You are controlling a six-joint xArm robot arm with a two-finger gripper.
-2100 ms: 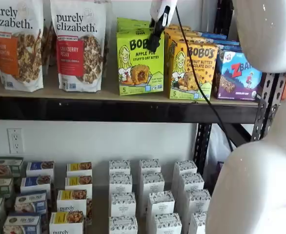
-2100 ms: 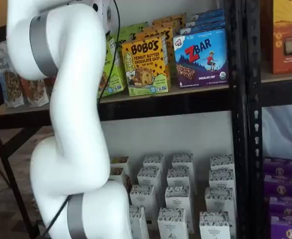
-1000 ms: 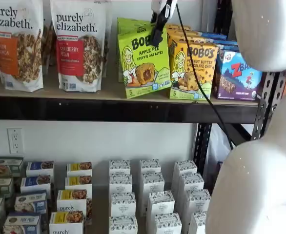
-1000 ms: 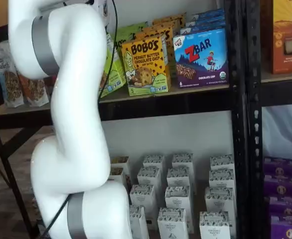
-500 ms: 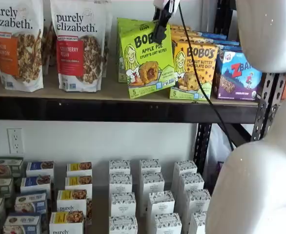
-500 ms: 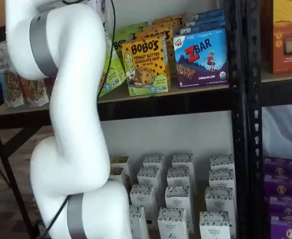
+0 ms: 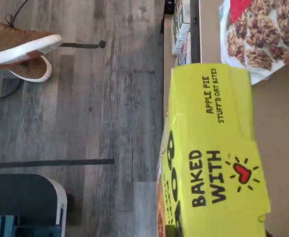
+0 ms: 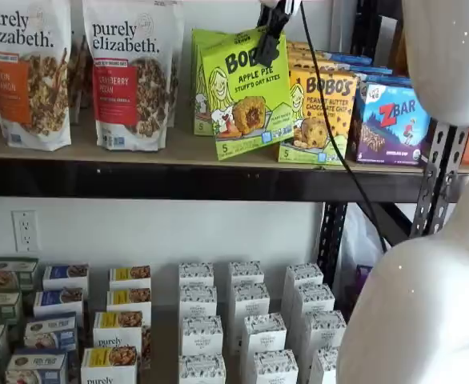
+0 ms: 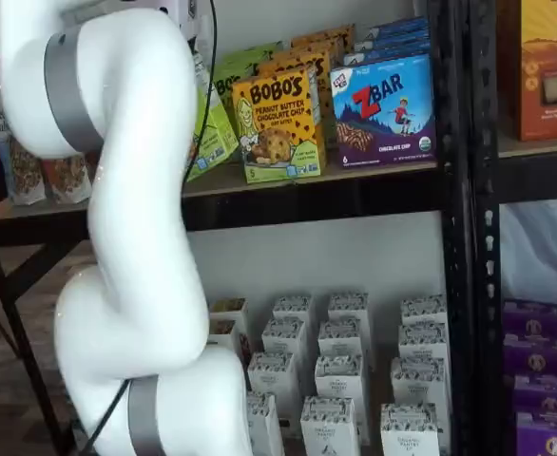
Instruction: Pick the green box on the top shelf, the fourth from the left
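- Green box (image 8: 246, 92) hangs tilted in front of the top shelf (image 8: 202, 180), its upper right corner raised and its lower edge still above the board.
- The gripper (image 8: 270, 36) comes down from the frame's upper edge, black fingers clamped on the box's top corner, cable trailing beside them.
- A second green box (image 8: 202, 80) stands upright on the board right behind the lifted one.
- To the right, the orange Bobo's box (image 8: 318, 116) sits square on the board, the ZBar box (image 8: 390, 124) just beside it.
- To the left, two granola bags (image 8: 130, 72) stand upright, well apart from the lifted box.
- In the other shelf view, the white arm (image 9: 126, 228) covers most of the green box (image 9: 212, 128); only a slanted green sliver shows beside the orange box (image 9: 277, 123).
- Wrist view: the box's lid (image 7: 216, 158) fills much of the frame's right half, reading "BAKED WITH" and "APPLE PIE STUFF'D OAT BITES", grey wood floor (image 7: 85, 98) far below.
- Small white boxes (image 8: 250, 320) line the lower level.
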